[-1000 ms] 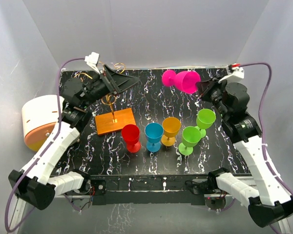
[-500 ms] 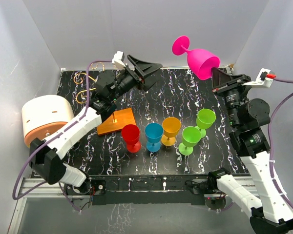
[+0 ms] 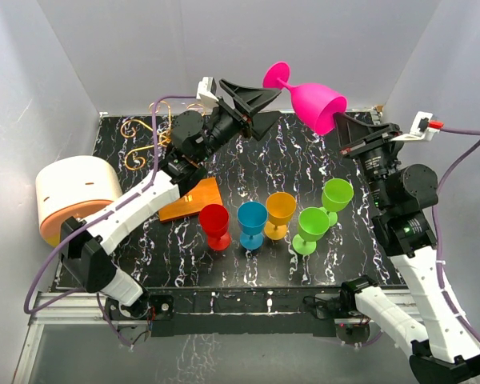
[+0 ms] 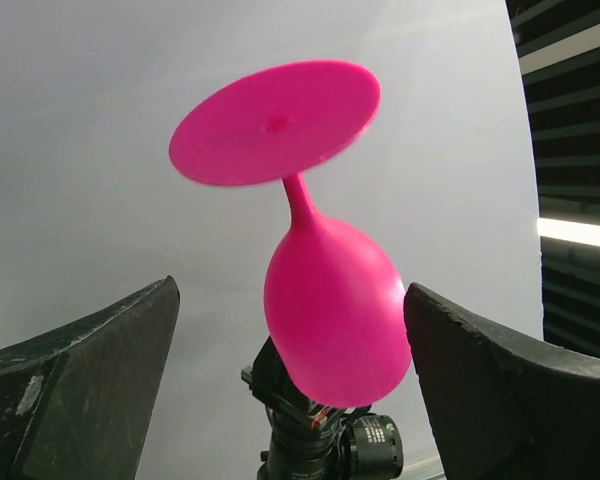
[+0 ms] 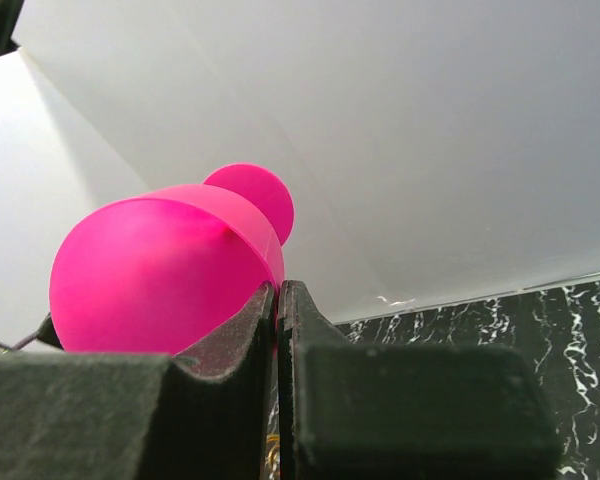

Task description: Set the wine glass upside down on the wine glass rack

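**Top view.** The right gripper point(image 3: 338, 126) is pinched on the rim of the pink glass point(image 3: 315, 101). It holds the glass in the air above the far edge of the desk point(image 3: 248, 172), right of the middle. The glass is tilted, with its foot up and to the left. The left gripper point(image 3: 282, 109) is spread wide just left of the glass and holds nothing. The rack point(image 3: 196, 198) stands near the far left corner, its orange base partly hidden by the left arm. A red glass point(image 3: 214, 222), a blue glass point(image 3: 252, 221), an orange glass point(image 3: 279, 211) and two green glasses point(image 3: 313, 226) point(image 3: 337, 195) stand in a row mid-desk.

**Left wrist.** The fingers point(image 4: 90, 390) sit far apart at the frame's sides. The pink glass point(image 4: 330, 310) is between them and clear of both, foot uppermost.

**Right wrist.** The fingers point(image 5: 230, 345) are clamped together on the bowl's rim. The foot shows behind the bowl.
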Controlling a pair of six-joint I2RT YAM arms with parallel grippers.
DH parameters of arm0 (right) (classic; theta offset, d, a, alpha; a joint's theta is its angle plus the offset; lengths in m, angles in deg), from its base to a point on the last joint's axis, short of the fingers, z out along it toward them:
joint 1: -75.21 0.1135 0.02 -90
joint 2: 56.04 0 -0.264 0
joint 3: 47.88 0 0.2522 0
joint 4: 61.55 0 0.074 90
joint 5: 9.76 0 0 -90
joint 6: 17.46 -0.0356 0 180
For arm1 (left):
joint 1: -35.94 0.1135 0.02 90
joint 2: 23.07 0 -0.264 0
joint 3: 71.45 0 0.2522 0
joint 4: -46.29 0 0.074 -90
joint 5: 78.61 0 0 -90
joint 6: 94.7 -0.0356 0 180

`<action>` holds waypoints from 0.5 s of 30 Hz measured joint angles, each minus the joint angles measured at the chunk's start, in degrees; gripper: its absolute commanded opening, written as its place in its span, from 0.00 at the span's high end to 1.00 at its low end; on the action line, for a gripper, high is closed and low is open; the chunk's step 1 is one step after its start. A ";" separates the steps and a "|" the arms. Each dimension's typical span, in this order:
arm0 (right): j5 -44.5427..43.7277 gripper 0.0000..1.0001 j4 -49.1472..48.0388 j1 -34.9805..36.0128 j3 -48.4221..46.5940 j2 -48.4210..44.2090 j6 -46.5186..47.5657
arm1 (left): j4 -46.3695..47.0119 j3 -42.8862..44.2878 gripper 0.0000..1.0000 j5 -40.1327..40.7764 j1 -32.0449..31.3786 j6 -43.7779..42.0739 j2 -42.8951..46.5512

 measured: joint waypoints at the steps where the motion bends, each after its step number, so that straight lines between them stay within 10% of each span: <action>1: 0.76 1.00 -0.33 0.00 0.17 0.00 -0.26 | 0.42 0.17 0.13 0.22 -0.11 0.24 -0.26; 10: 4.92 1.00 -2.91 0.00 4.17 -0.28 -5.73 | -0.13 0.85 0.36 7.04 -1.73 2.21 -1.77; 15: 7.58 1.00 -4.63 0.00 6.64 1.07 -10.19 | 0.39 0.57 0.65 11.76 -2.03 2.36 -1.68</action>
